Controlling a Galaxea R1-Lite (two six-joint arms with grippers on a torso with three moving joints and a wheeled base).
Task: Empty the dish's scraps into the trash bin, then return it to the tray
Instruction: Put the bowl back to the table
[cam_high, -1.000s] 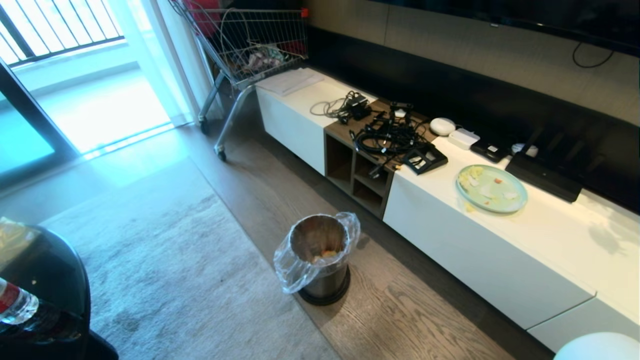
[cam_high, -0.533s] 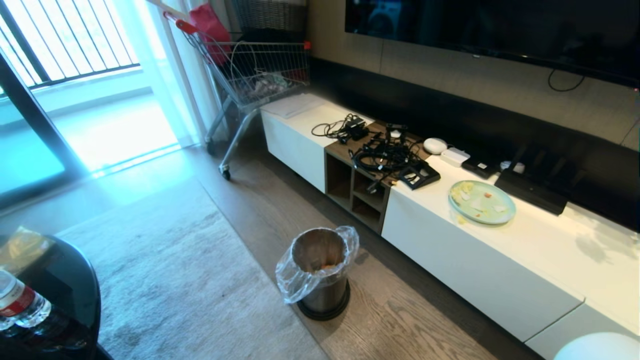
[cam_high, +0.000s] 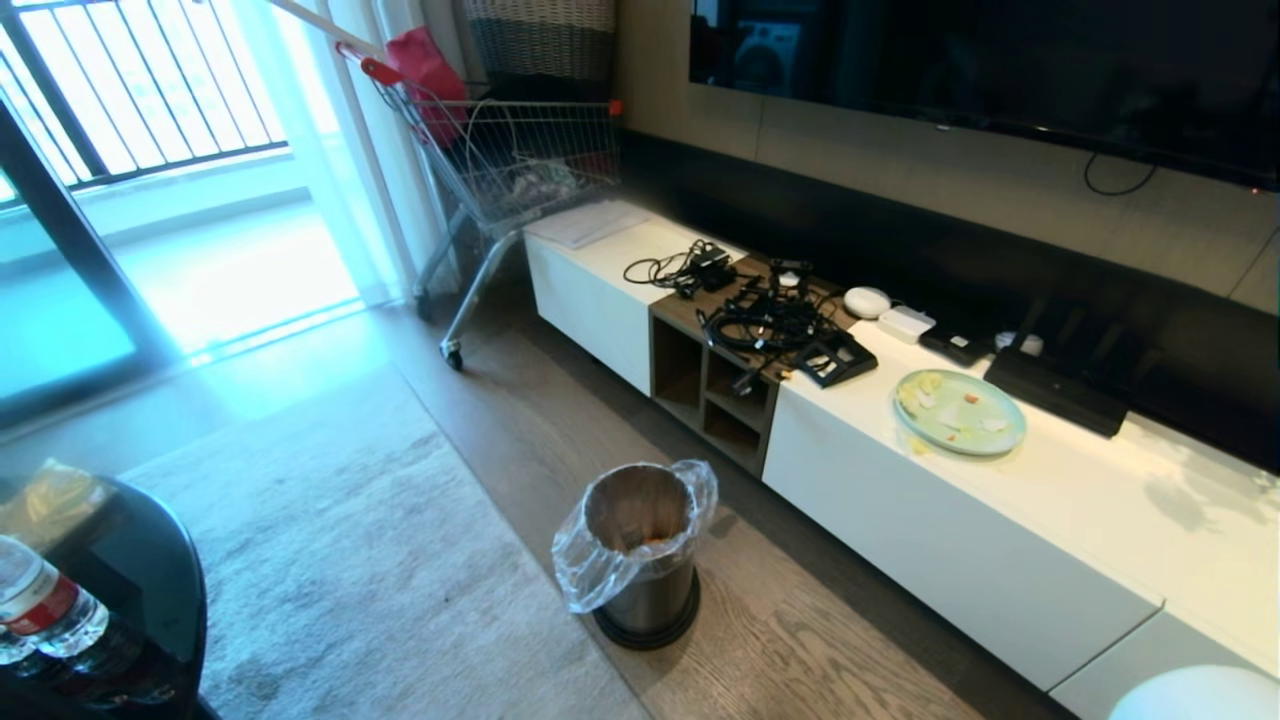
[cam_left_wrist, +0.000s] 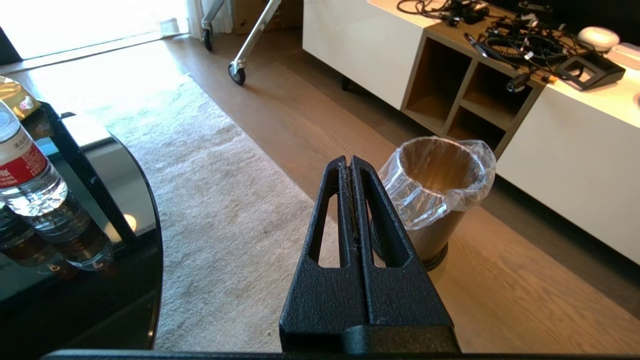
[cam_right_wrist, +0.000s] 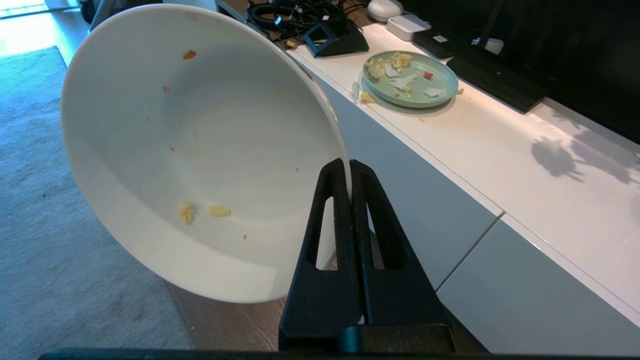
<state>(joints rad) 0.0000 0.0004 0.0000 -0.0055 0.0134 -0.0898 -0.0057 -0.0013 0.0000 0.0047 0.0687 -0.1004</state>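
The right end effector (cam_right_wrist: 350, 167) is clamped on the rim of the dish (cam_right_wrist: 200, 150), which is tilted on edge with its opening toward the wrist camera. A few scraps (cam_right_wrist: 200, 211) cling to the inner wall. A pale green plate (cam_right_wrist: 410, 79) lies on the desk (cam_right_wrist: 500, 150) beyond this end effector. The left end effector (cam_left_wrist: 349, 162) is fully closed and empty; the trash bin (cam_left_wrist: 435, 195) stands on the floor just beyond its tips.

Trash bin (cam_left_wrist: 435, 200) just ahead of left gripper (cam_left_wrist: 349, 162), mouth unblocked, glass table (cam_left_wrist: 100, 210) beside, cabinet (cam_left_wrist: 575, 170) beyond bin.
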